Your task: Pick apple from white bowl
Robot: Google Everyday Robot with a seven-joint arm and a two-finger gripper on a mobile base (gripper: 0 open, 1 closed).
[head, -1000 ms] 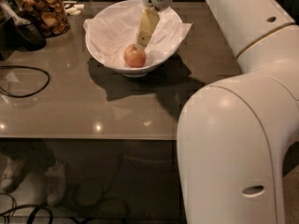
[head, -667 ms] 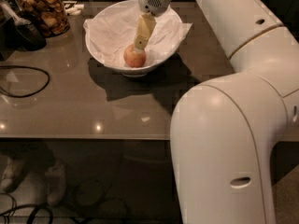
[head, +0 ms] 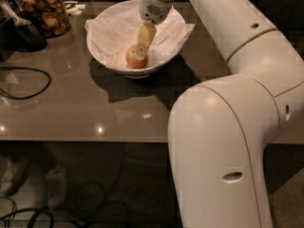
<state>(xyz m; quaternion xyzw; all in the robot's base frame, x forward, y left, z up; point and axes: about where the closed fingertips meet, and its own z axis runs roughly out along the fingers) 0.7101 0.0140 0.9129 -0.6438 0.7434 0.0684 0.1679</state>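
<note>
Gripper (head: 140,52) reaches down into white bowl (head: 110,65) at the table's (head: 95,108) far side, tip at the apple (head: 133,61). Jaw state: cannot tell. Apple sits low in the bowl on crinkled paper (head: 113,32).

Snack jar (head: 42,11), black cable (head: 49,80) — grey table (head: 71,115)

Matt gripper (head: 140,52) inside glossy white bowl (head: 107,63)

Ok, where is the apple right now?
In the camera view, the apple lies at the bottom of the white bowl, upper left of centre, with the pincer directly over its top.
</note>
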